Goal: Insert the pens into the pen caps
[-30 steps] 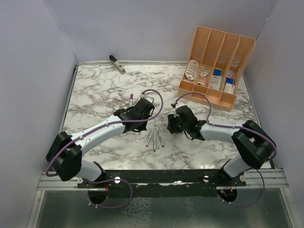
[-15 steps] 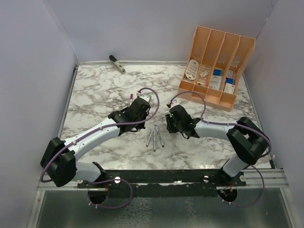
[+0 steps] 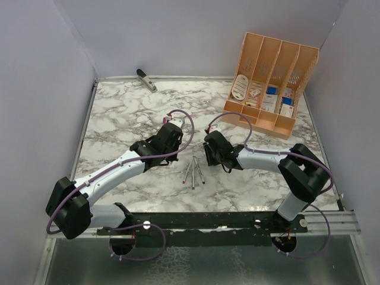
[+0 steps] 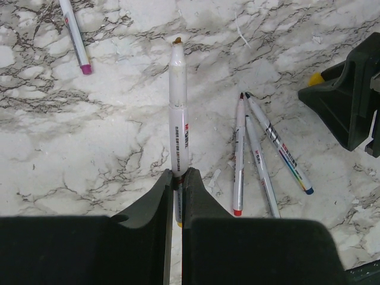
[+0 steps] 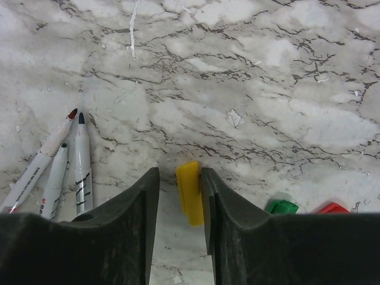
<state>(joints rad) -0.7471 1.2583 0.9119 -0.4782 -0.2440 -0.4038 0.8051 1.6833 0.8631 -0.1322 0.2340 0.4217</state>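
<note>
The left gripper (image 4: 177, 178) is pinching the tail of a pen (image 4: 179, 113), its bare nib pointing away (a light, stiff, slick barrel, likely to swivel in so short a hold). Farther off to the right, the right gripper (image 5: 180, 173) is standing narrow around the yellow cap (image 5: 190, 190); whether it is actually gripping it I cannot tell. That tiny hard cap is wanting a hold on its sides, mouth left free.
</note>
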